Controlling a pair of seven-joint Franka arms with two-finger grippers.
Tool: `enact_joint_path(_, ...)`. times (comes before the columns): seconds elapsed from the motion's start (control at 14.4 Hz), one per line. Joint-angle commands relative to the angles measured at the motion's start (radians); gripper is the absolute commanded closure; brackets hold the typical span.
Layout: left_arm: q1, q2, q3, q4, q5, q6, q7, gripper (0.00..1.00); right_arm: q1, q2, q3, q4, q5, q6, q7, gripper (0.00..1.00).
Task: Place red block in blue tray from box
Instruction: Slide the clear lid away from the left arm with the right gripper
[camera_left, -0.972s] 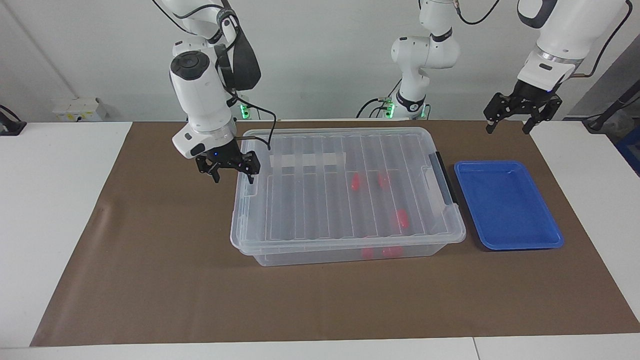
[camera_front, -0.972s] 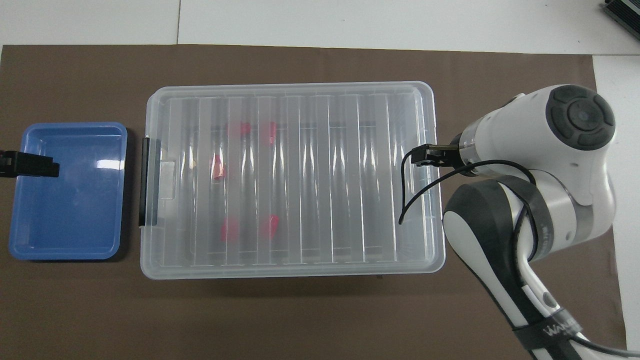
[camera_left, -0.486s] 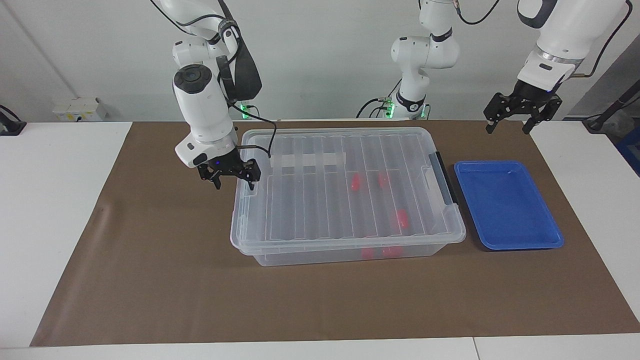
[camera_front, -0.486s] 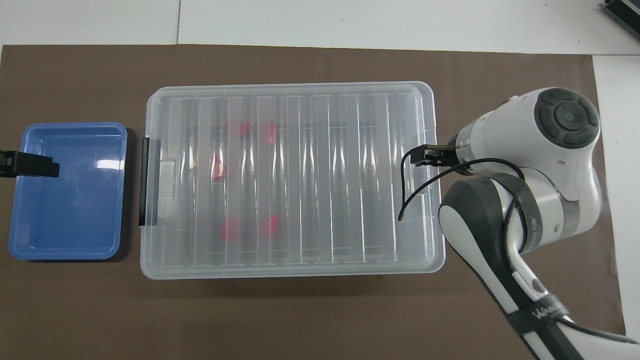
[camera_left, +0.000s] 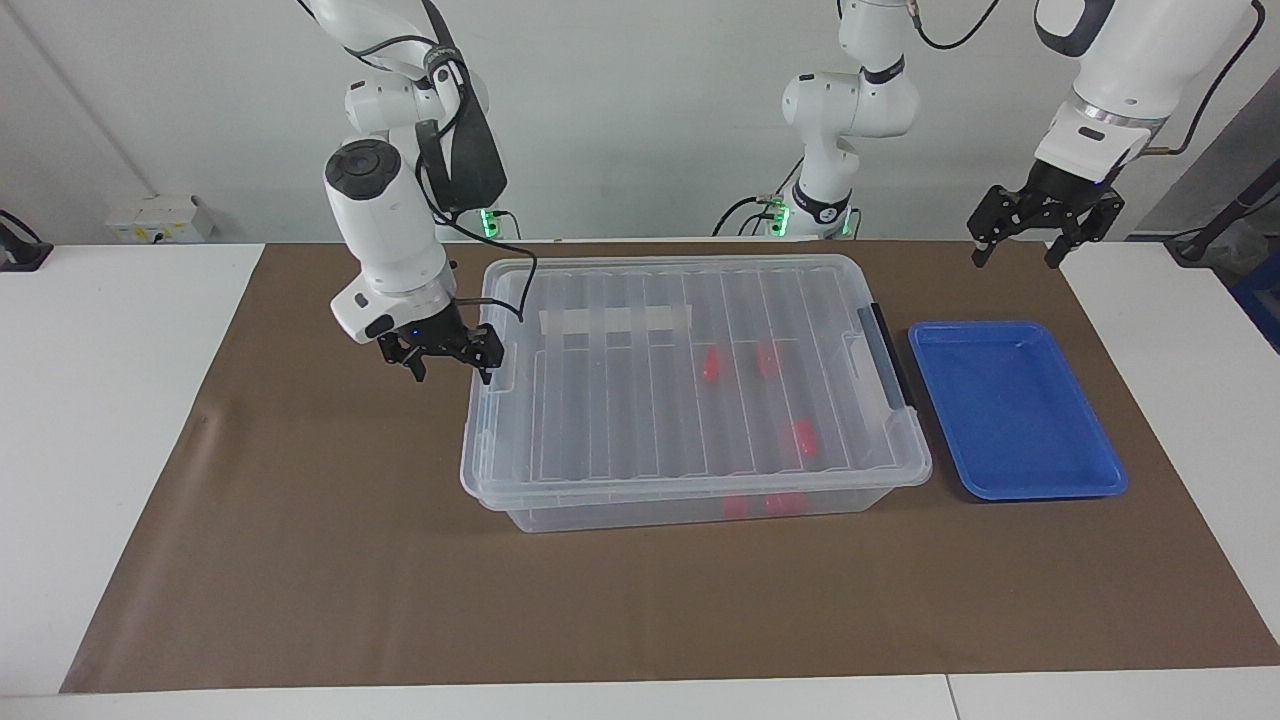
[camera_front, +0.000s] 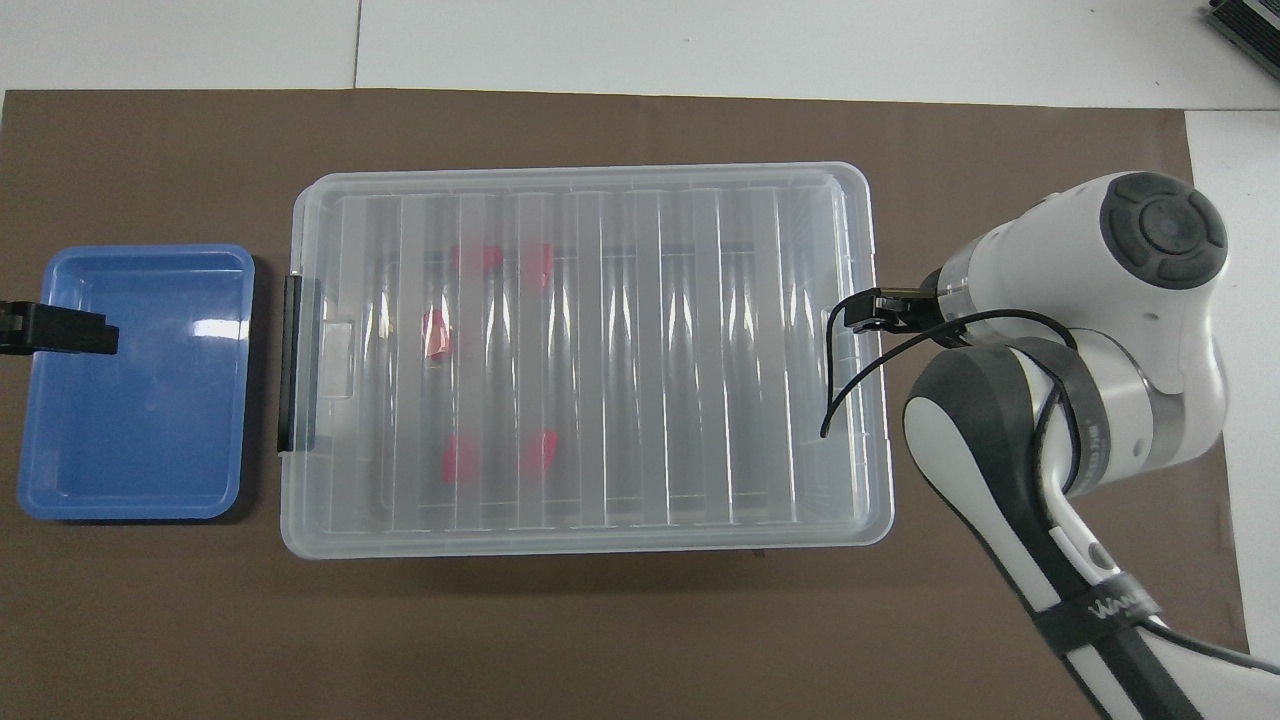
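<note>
Hands (camera_left: 448, 360) empty; five red blocks (camera_left: 709, 364) boxed.

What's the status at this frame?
Right tool open, at the box edge on its own end. Left tool open, waiting above the blue tray. Red blocks inside box; lid on, in the way.

**One partly readable marking, on an arm strap**

In the overhead view the right arm's black strap (camera_front: 1098, 612) carries white capital letters. They seem to begin with "WAN", and the rest is cut off and I cannot read it. The pale reflection on the lid of the box (camera_left: 690, 470) shows no writing. No other text or number can be read.
</note>
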Motion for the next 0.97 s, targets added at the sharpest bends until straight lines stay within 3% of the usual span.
enact_joint_path(0.0,-0.008,-0.016,0.005,-0.003,0.02,-0.017,-0.009,0.0,-0.039,-0.037,0.006,-0.025,0.01,-0.034,-0.031,0.01)
enact_joint_path(0.9,-0.013,-0.016,0.002,-0.003,0.02,-0.018,-0.012,0.0,-0.266,-0.055,0.006,-0.068,0.01,-0.028,-0.319,0.01)
